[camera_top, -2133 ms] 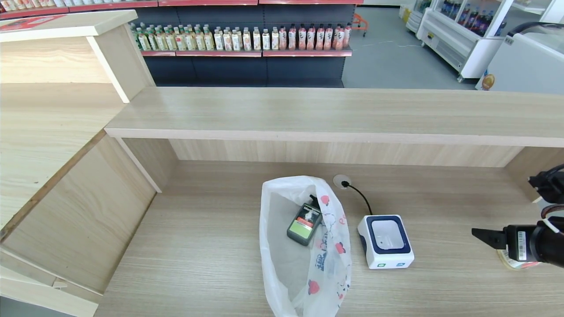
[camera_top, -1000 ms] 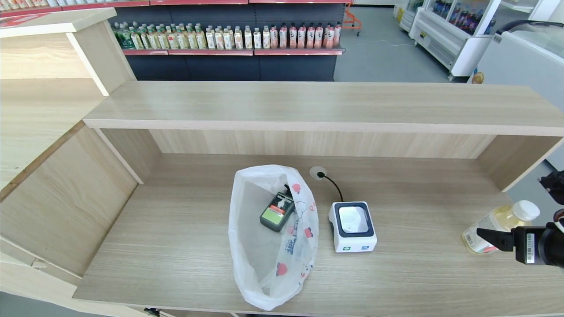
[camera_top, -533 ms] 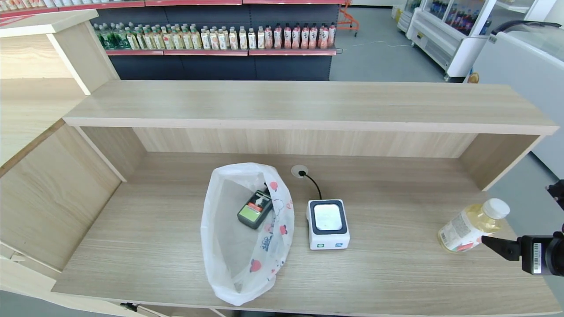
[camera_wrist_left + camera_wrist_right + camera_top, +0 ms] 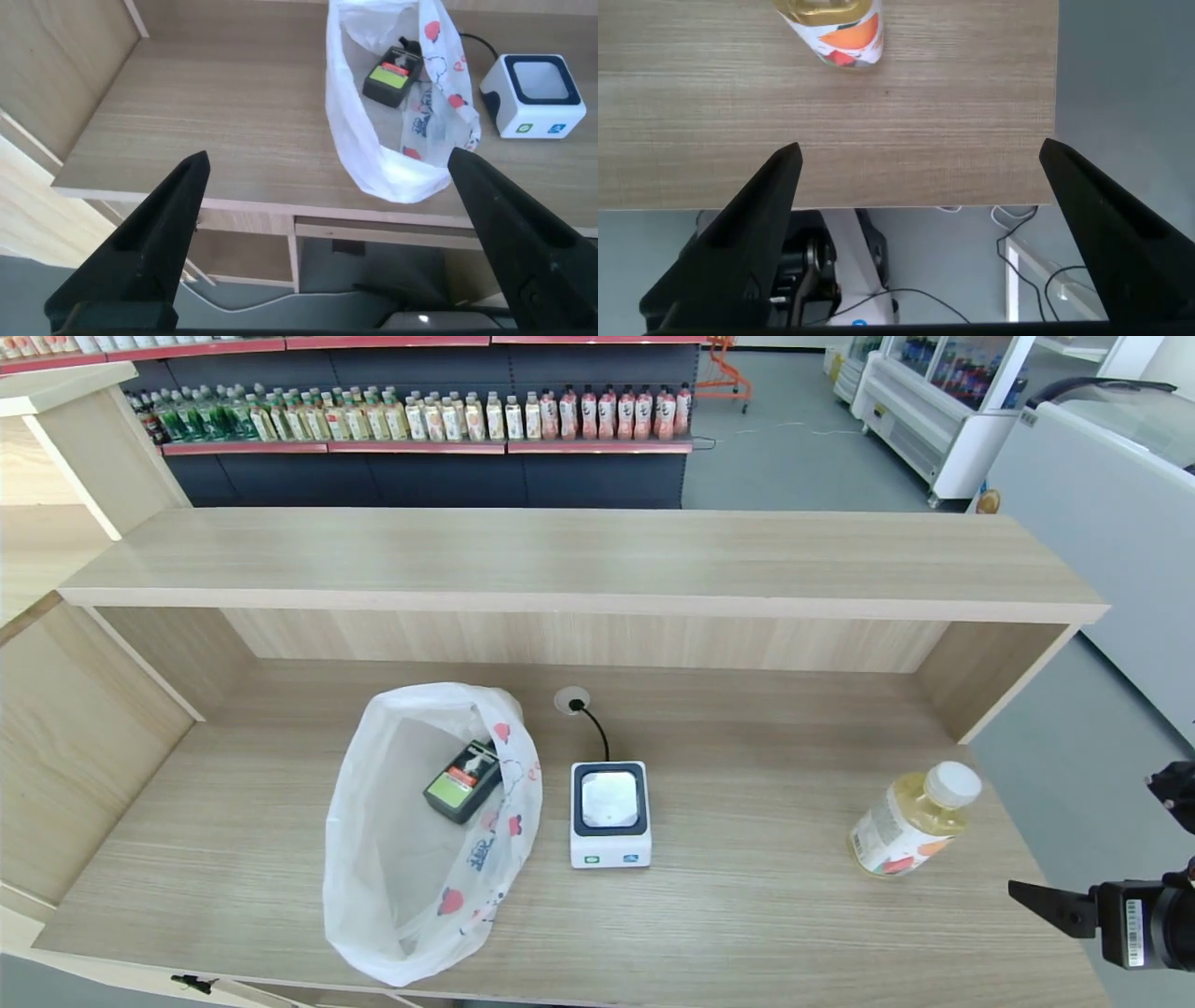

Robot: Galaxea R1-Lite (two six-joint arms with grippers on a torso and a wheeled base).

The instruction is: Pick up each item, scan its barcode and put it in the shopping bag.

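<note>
A white shopping bag [image 4: 411, 859] with red prints lies open on the wooden counter [image 4: 747, 905], with a dark item bearing a green label [image 4: 460, 782] inside it. Right of the bag sits the white barcode scanner [image 4: 610, 812]. A bottle of yellow drink with a white cap [image 4: 910, 821] stands upright near the counter's right end. My right gripper [image 4: 920, 243] is open and empty, off the counter's front right corner, short of the bottle [image 4: 836, 28]. My left gripper [image 4: 327, 247] is open and empty, held before the counter's front edge, facing the bag [image 4: 402, 112].
A raised wooden ledge [image 4: 579, 560] runs along the back of the counter, with side walls at both ends. The scanner's black cable [image 4: 593, 728] runs to a hole in the counter. Store shelves and freezers stand beyond.
The head camera has swung, so the whole counter has slid left in the picture. The bottle, earlier overlapped by my right gripper, now stands apart from it.
</note>
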